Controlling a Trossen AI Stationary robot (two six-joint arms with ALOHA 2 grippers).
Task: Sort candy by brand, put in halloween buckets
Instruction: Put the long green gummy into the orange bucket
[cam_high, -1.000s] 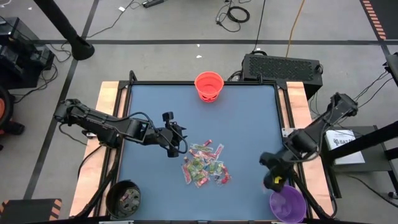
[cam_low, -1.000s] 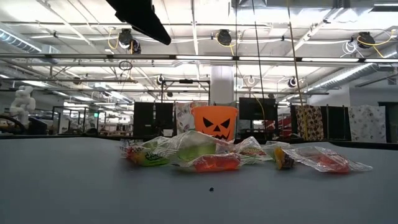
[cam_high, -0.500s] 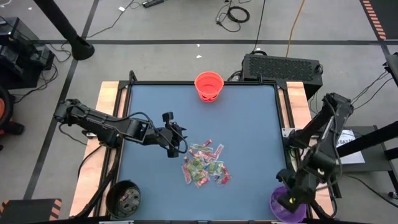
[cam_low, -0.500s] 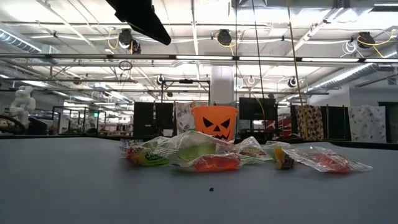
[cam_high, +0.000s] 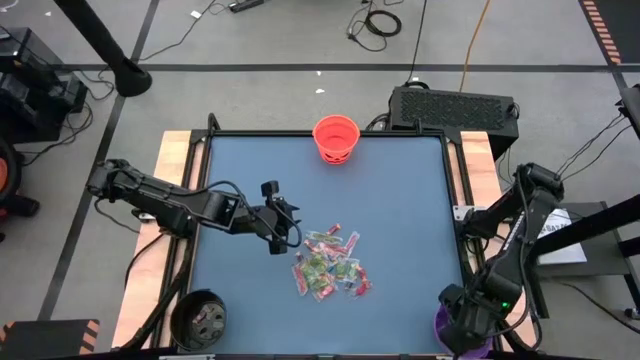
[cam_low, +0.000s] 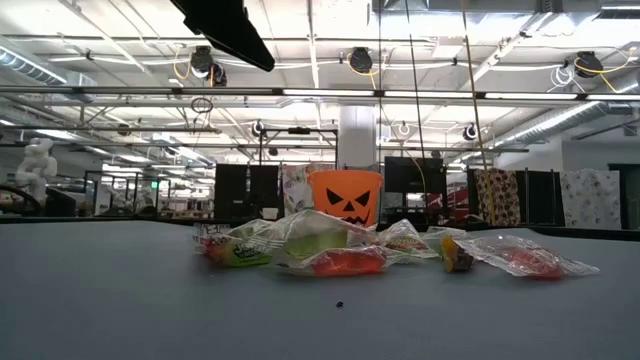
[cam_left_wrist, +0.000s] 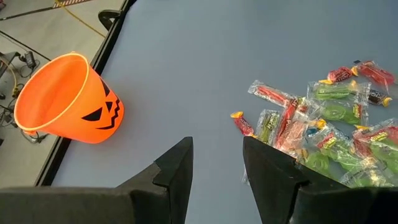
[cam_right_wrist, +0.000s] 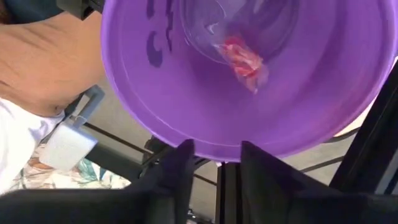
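My right wrist camera is showing what the overhead view is hiding: one red-wrapped sweet (cam_right_wrist: 247, 61) lying inside the purple bucket (cam_right_wrist: 155, 93), my right gripper (cam_right_wrist: 214, 163) spread and empty just over its rim. From above, my right arm is folding down over that bucket (cam_high: 440, 328) at the table's near right corner. My left gripper (cam_high: 287, 233) is hovering, fingers apart, beside the candy pile (cam_high: 328, 264). The orange bucket (cam_high: 336, 138) is standing at the far edge, the black bucket (cam_high: 199, 317) near left.
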